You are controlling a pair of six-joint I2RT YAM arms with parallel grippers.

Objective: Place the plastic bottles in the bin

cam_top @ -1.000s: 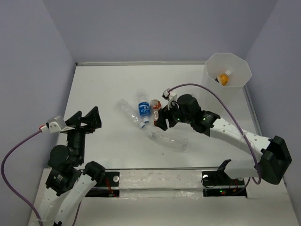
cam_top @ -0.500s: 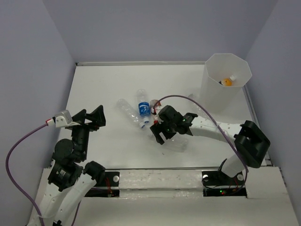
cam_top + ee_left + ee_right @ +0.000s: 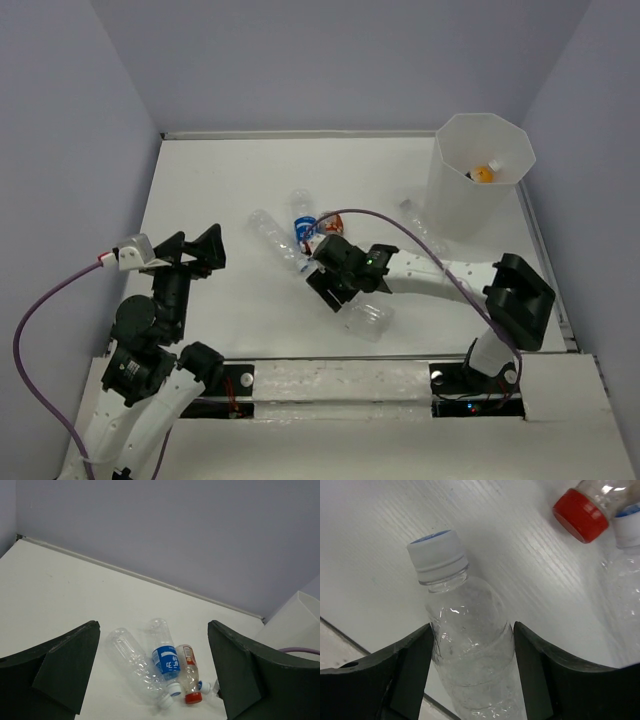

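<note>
My right gripper [image 3: 335,282] is low over the table, shut on a clear crinkled bottle [image 3: 366,317]. In the right wrist view both fingers [image 3: 418,655] press the shoulders of this bottle [image 3: 467,630], whose white cap [image 3: 437,550] points away. Behind it lie a clear bottle [image 3: 272,238], a blue-labelled bottle [image 3: 303,224] and a red-capped bottle [image 3: 189,672], side by side. Another clear bottle [image 3: 420,226] lies by the bin [image 3: 452,205], which holds an orange-filled bottle [image 3: 483,172]. My left gripper [image 3: 195,250] is open, raised at the near left, holding nothing.
The bin stands at the far right corner against the walls. A purple cable [image 3: 400,232] arcs over the right arm. The table's near edge strip [image 3: 350,640] shows at the lower left of the right wrist view.
My right gripper moved from beside the red-capped bottle toward the near edge, opened wide, then closed on the near clear bottle, which has turned and shifted. The left arm shifted slightly.
</note>
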